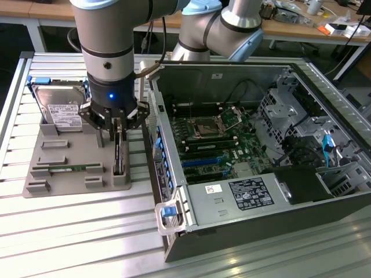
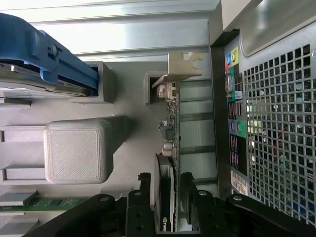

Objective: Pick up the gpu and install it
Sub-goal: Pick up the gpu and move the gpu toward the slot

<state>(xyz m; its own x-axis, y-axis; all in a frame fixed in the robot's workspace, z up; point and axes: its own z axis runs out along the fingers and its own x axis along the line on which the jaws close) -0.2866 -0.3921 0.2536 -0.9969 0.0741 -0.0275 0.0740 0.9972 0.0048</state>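
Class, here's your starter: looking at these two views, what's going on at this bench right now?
A robot arm's hand is down over the gpu, which stands on edge in a slot of the grey holder tray beside the open computer case. The jaws sit on either side of the card, open and not yet clamped. The gpu is not lifted and not yet in the case.

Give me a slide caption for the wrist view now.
Open pincer astride the upright gpu in its grey holder, beside the vented computer case.
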